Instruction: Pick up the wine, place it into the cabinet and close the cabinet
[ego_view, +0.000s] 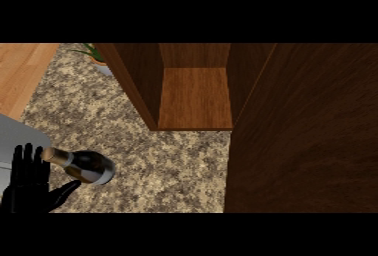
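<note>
A dark wine bottle with a pale neck and a silver band stands on the speckled counter at the lower left. My left hand shows at the lower left corner, open with fingers up, just left of the bottle, its fingers close to the neck. The wooden cabinet stands open at the upper middle, its inner shelf bare. Its open door fills the right side of the view. My right hand does not show.
A potted plant sits at the back left beside the cabinet. A wooden surface lies at the far left, and a grey panel at the left edge.
</note>
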